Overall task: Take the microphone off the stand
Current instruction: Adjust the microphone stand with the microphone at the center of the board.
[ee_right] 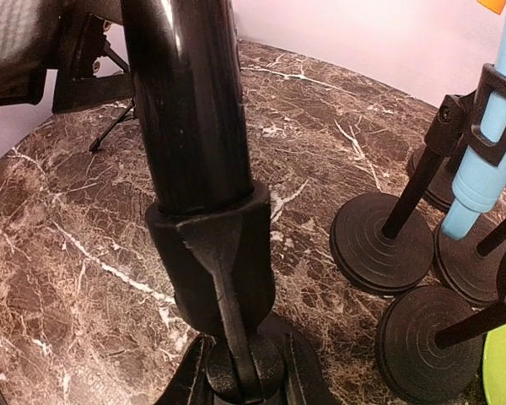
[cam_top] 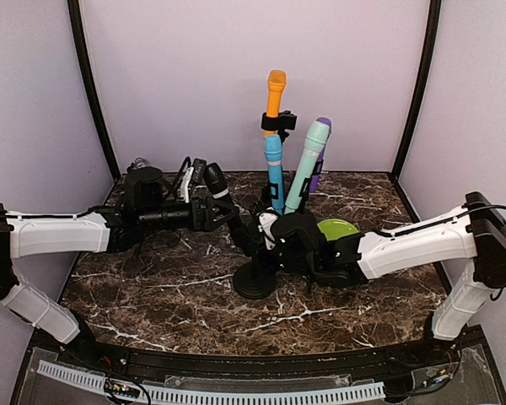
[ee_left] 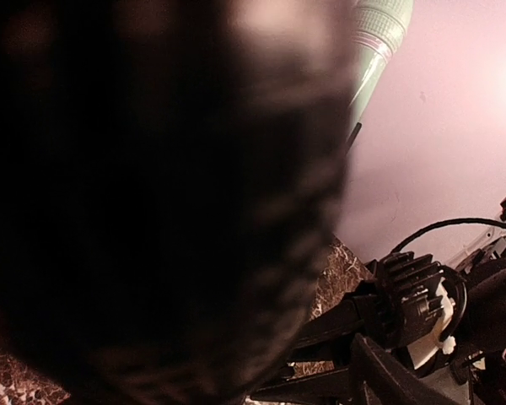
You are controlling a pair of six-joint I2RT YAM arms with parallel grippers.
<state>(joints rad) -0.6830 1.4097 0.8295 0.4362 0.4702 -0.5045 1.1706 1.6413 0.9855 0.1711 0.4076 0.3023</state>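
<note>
A black microphone [cam_top: 218, 187] leans to the left in the clip of a black stand [cam_top: 255, 283] at the table's middle. My left gripper [cam_top: 209, 209] reaches in from the left, its fingers on either side of the microphone's upper body; whether they press on it is unclear. In the left wrist view the microphone [ee_left: 152, 194] is a dark blur that hides the fingers. My right gripper [cam_top: 268, 236] is shut on the stand just under the clip. The right wrist view shows the glossy microphone [ee_right: 190, 101] seated in the clip [ee_right: 215, 253], with my right gripper [ee_right: 240, 384] closed on the pivot below.
Behind stand other holders with an orange microphone [cam_top: 275, 89], a blue microphone [cam_top: 274, 169], a teal microphone [cam_top: 308, 164] and a purple one [cam_top: 318, 173]. Their round bases [ee_right: 379, 240] sit close to the right. A green plate [cam_top: 337, 228] lies beside my right arm.
</note>
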